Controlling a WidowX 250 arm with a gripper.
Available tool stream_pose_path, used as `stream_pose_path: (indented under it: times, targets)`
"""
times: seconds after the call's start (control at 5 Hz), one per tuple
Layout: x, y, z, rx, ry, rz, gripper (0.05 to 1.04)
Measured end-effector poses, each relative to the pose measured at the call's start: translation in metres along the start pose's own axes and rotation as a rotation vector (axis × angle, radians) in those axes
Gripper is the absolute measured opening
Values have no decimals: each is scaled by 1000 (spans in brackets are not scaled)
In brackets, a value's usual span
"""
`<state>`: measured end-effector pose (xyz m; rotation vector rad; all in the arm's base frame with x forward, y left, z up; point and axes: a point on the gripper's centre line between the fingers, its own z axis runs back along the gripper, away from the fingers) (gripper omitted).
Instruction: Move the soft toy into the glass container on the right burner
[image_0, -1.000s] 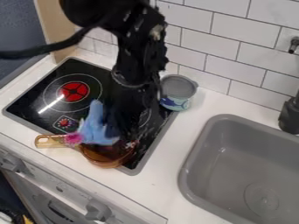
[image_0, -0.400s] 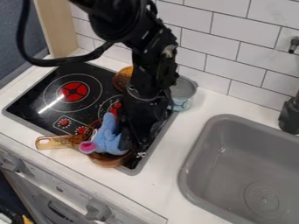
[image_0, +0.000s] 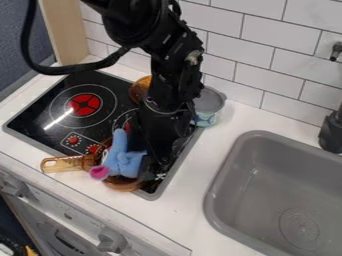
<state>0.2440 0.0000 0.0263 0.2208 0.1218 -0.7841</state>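
Camera view: one soft toy, two amber vessels, jaws' state I cannot tell.

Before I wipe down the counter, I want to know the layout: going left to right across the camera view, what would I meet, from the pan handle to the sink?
Pan handle → blue toy → grey pot → sink.
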Motion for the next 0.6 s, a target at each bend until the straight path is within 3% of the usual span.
stream_pose_path:
  times: [0.2, 0.6]
  targets:
    - [0, 0, 7, 4, -16, 12, 1004]
    - [-3, 10, 50, 57, -96, 55, 1001]
